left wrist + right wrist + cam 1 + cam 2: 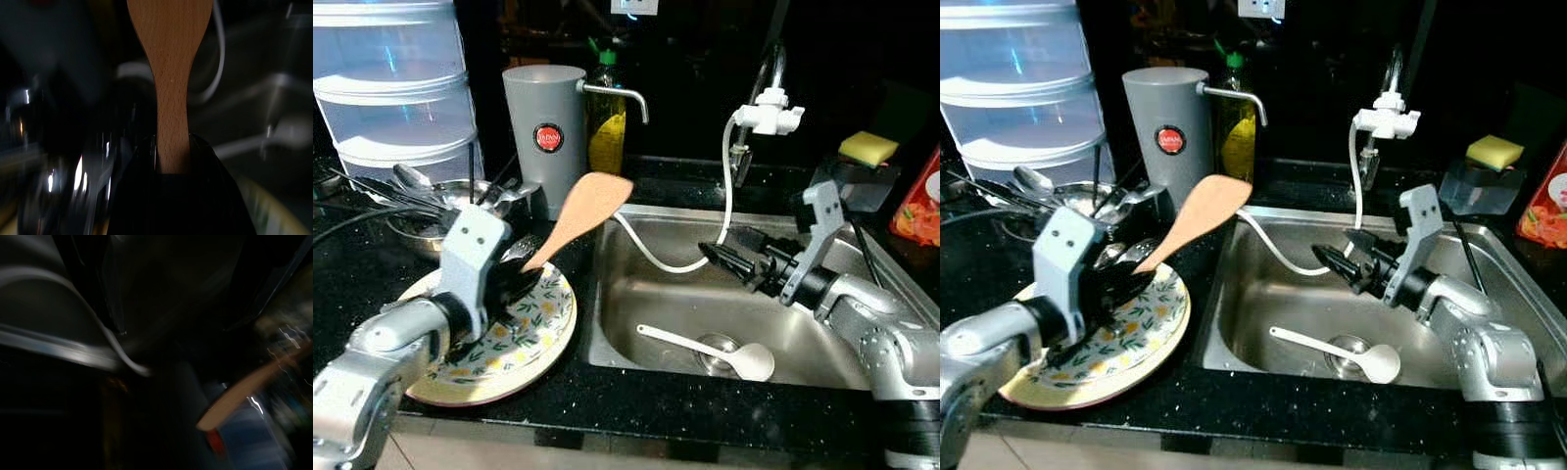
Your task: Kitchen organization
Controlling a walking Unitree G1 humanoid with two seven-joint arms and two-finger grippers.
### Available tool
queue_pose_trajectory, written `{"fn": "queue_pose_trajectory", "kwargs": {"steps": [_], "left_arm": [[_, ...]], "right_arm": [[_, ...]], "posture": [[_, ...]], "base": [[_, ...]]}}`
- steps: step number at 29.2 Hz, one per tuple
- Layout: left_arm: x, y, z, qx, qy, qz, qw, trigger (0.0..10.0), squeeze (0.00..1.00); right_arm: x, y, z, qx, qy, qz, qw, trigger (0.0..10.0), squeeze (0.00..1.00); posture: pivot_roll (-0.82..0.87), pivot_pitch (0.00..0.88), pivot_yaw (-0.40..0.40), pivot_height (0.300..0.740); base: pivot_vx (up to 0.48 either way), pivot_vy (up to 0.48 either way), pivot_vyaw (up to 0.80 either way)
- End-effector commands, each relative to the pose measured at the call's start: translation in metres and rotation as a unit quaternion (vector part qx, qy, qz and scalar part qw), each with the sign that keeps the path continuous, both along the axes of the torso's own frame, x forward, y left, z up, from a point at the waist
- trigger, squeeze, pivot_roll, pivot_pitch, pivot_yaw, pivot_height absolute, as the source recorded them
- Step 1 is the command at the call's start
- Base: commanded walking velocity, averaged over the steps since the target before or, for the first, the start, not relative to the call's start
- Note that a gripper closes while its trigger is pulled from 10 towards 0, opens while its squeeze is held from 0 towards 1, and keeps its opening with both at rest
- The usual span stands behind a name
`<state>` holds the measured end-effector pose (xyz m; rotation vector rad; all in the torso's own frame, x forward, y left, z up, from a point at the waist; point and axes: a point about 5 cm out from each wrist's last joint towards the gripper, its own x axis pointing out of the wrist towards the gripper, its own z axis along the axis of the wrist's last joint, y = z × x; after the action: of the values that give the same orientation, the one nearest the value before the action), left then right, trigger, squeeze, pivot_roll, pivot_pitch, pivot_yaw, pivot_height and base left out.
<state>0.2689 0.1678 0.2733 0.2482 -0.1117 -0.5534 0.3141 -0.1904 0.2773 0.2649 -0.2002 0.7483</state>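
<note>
A wooden spatula is gripped by its handle in the left hand, the black fingers clenched around the narrow end while the broad blade is tilted up toward one o'clock, above the edge between the dark surface and the steel sink. The same hold is seen in the left wrist view, where the handle is pinched between the dark fingers. Beneath that hand a stack of flowered plates is seen resting on the surface at about eight o'clock from the sink. At eleven o'clock from the plates a metal bowl filled with cutlery is placed, with a grey dispenser just beside it and a yellow bottle behind the dispenser. Clear stacked containers are stood at the far ten o'clock corner. The right hand is held over the sink's middle, pointing toward nine o'clock, close to a white hose hanging from the tap fitting; its fingers are parted. A white spoon is seen lying on the sink floor near the drain. A yellow sponge is set at two o'clock from the sink. The right wrist view is dark and blurred; a pale hose curve and the spatula can be made out.
</note>
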Motion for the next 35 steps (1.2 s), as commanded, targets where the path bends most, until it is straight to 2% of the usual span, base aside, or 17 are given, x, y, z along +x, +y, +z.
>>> {"fn": "queue_pose_trajectory", "kwargs": {"steps": [1, 3, 4, 8, 11, 15, 17, 21, 23, 26, 30, 35], "left_arm": [[0.000, -0.007, 0.005, -0.008, -0.026, -0.008, 1.000, 10.0, 0.00], [0.003, -0.018, 0.013, -0.019, -0.057, -0.015, 0.998, 10.0, 0.00], [0.003, -0.018, 0.013, -0.019, -0.057, -0.015, 0.998, 10.0, 0.00], [0.009, -0.037, 0.019, -0.034, -0.083, -0.041, 0.995, 10.0, 0.00], [0.013, -0.043, 0.017, -0.049, -0.077, -0.048, 0.995, 10.0, 0.00], [0.021, -0.058, 0.015, -0.102, -0.050, -0.073, 0.991, 10.0, 0.00], [0.023, -0.062, 0.013, -0.105, -0.042, -0.077, 0.991, 10.0, 0.00], [0.028, -0.074, 0.001, -0.085, -0.032, -0.081, 0.993, 10.0, 0.00], [0.029, -0.087, -0.006, -0.100, 0.001, -0.108, 0.989, 10.0, 0.00], [0.029, -0.092, -0.007, -0.107, 0.013, -0.117, 0.987, 10.0, 0.00], [0.023, -0.106, -0.005, -0.108, 0.019, -0.155, 0.982, 10.0, 0.00], [0.022, -0.109, -0.007, -0.110, 0.026, -0.166, 0.980, 10.0, 0.00]], "right_arm": [[-0.006, 0.001, 0.010, 0.028, -0.011, 0.016, 0.999, 10.0, 0.00], [-0.011, 0.012, 0.011, 0.072, -0.002, 0.051, 0.996, 10.0, 0.00], [-0.011, 0.012, 0.011, 0.072, -0.002, 0.051, 0.996, 10.0, 0.00], [-0.012, 0.031, 0.005, 0.119, 0.025, 0.077, 0.990, 10.0, 0.00], [-0.011, 0.039, 0.004, 0.141, 0.037, 0.081, 0.986, 10.0, 0.00], [-0.005, 0.056, 0.007, 0.164, 0.051, 0.077, 0.982, 10.0, 0.00], [-0.003, 0.059, 0.008, 0.172, 0.058, 0.076, 0.980, 10.0, 0.00], [0.005, 0.065, 0.013, 0.201, 0.083, 0.061, 0.974, 10.0, 0.00], [0.008, 0.067, 0.018, 0.220, 0.085, 0.052, 0.970, 10.0, 0.00], [0.009, 0.067, 0.023, 0.226, 0.076, 0.048, 0.970, 10.0, 0.00], [0.020, 0.066, 0.036, 0.240, 0.067, 0.017, 0.968, 10.0, 0.00], [0.023, 0.066, 0.044, 0.241, 0.054, 0.007, 0.969, 10.0, 0.00]], "posture": [[0.07, 0.068, -0.045, 0.740], [0.06, 0.062, -0.042, 0.740], [0.06, 0.062, -0.042, 0.740], [0.06, 0.057, -0.043, 0.740], [0.05, 0.056, -0.041, 0.740], [0.05, 0.055, -0.038, 0.740], [0.05, 0.055, -0.035, 0.740], [0.05, 0.056, -0.033, 0.740], [0.04, 0.056, -0.030, 0.740], [0.04, 0.057, -0.029, 0.740], [0.04, 0.056, -0.022, 0.740], [0.04, 0.055, -0.020, 0.740]], "base": [[0.000, 0.000, 0.00], [0.000, 0.000, 0.00], [0.000, 0.000, 0.00], [0.000, 0.000, 0.00], [0.000, 0.000, 0.00], [0.000, 0.000, 0.00], [0.000, 0.000, 0.00], [0.000, 0.000, 0.00], [0.000, 0.000, 0.00], [0.000, 0.000, 0.00], [0.000, 0.000, 0.00], [0.000, 0.000, 0.00]]}}
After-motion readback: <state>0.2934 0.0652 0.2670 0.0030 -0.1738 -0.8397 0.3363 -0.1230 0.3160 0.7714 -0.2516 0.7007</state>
